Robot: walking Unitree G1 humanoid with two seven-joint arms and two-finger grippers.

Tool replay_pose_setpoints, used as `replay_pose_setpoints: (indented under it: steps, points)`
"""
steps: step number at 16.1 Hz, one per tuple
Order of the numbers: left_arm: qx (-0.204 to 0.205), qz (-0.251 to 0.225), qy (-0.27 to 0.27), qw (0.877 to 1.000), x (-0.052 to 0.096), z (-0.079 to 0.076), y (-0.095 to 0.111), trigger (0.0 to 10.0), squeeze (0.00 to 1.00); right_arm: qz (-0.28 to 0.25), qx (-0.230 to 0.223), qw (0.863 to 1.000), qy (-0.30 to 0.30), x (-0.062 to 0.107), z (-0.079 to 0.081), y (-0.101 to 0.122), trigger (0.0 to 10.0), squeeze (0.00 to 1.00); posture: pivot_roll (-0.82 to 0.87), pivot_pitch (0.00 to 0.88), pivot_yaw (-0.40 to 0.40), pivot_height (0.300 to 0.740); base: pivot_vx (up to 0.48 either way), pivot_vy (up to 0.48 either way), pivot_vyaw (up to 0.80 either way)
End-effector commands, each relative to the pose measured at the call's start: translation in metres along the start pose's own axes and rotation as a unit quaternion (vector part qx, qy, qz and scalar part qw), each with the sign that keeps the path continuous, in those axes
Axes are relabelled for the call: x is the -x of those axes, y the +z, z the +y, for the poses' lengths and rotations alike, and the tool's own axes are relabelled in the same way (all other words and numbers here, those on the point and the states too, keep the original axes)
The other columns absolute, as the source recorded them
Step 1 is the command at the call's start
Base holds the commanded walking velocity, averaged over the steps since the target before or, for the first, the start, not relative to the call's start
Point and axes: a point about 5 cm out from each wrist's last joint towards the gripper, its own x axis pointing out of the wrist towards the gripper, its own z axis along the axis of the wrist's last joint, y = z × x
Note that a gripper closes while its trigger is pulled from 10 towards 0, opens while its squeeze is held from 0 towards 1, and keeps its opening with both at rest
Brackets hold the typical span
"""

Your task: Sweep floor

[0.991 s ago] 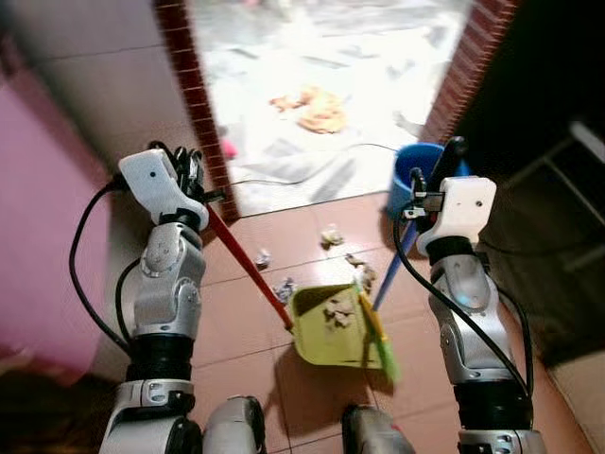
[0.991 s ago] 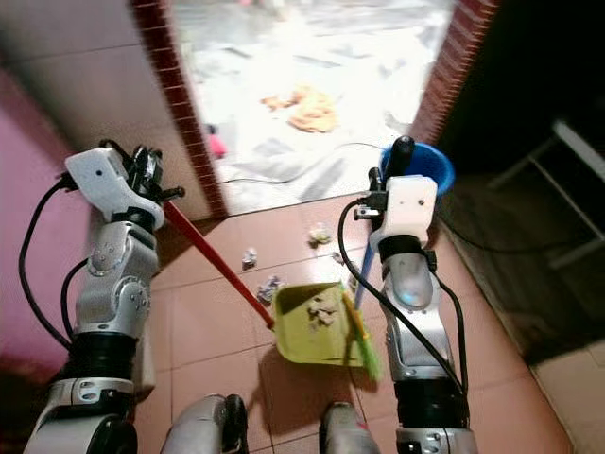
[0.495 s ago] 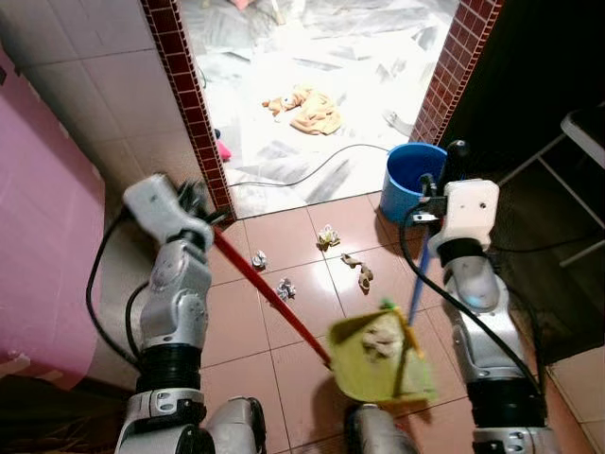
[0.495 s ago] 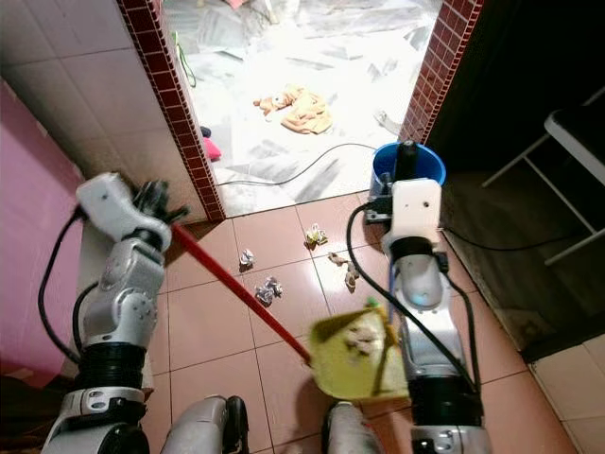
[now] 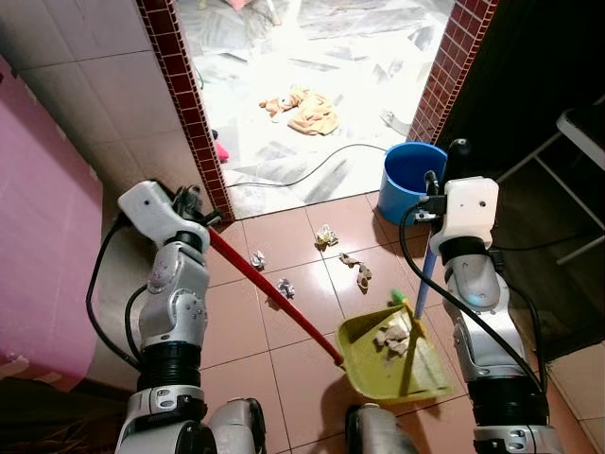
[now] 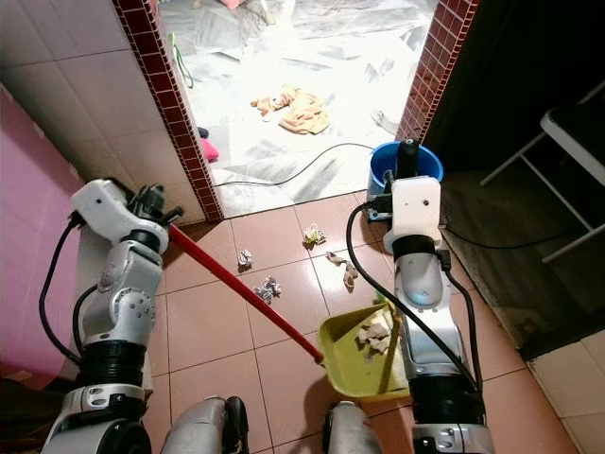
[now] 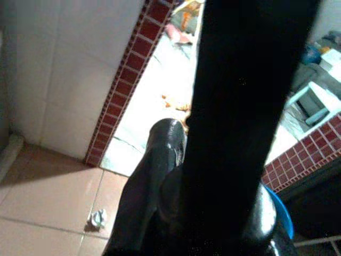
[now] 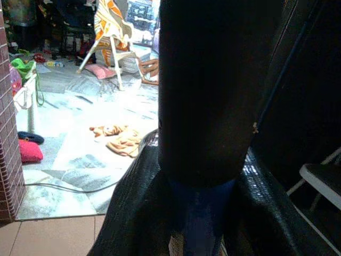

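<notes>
I'm gripping the red handle [image 5: 269,291] with the left gripper [image 5: 194,203], fingers clenched around it, and it's running down to one yellow-green dustpan [image 5: 392,364] sitting on the terracotta floor [image 5: 236,331] between my arms. The right gripper [image 5: 444,175] is clamped on the blue broom stick [image 5: 423,279], with the green bristles [image 5: 408,369] just showing at the far edge of the pan, which holds a small pile of trash [image 5: 390,339]. I'm counting four crumpled scraps [image 5: 327,235] on the tiles ahead (maybe more, it's grainy). One blue bucket [image 5: 408,173] is standing by the doorway, one orange cloth [image 5: 307,110] lying beyond.
</notes>
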Motion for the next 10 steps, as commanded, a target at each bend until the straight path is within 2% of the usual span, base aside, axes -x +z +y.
replay_pose_setpoints:
  steps: [1,2,3,6,9,10]
  points:
    - [-0.059,-0.055,-0.037,0.996,-0.004,-0.012,0.019,10.0,0.0,-0.013,0.019,1.0,-0.011,-0.002,-0.004,0.004,10.0,0.0,-0.09,0.074,0.053,0.74,0.0,0.0,0.0]
    - [-0.106,-0.075,-0.059,0.99,-0.003,-0.017,0.023,10.0,0.0,-0.008,0.026,0.999,-0.025,-0.002,-0.009,0.002,10.0,0.0,-0.09,0.074,0.053,0.74,0.0,0.0,0.0]
    - [-0.131,-0.083,-0.066,0.986,-0.002,-0.019,0.024,10.0,0.0,-0.002,0.021,0.999,-0.034,-0.002,-0.012,-0.001,10.0,0.0,-0.09,0.074,0.053,0.74,0.0,0.0,-0.8]
    - [-0.105,-0.071,-0.068,0.99,-0.001,-0.018,0.022,10.0,0.0,0.007,0.011,0.999,-0.031,0.003,-0.008,-0.007,10.0,0.0,-0.08,0.068,0.062,0.74,0.0,0.0,-0.8]
    - [-0.115,-0.081,-0.069,0.988,-0.003,-0.021,0.025,10.0,0.0,0.016,0.003,1.0,-0.022,0.009,0.002,-0.013,10.0,0.0,-0.08,0.066,0.065,0.74,0.0,0.0,-0.45]
    - [-0.124,-0.088,-0.07,0.986,-0.004,-0.022,0.026,10.0,0.0,0.017,0.002,1.0,-0.019,0.01,0.004,-0.014,10.0,0.0,-0.08,0.066,0.066,0.74,0.0,0.0,0.0]
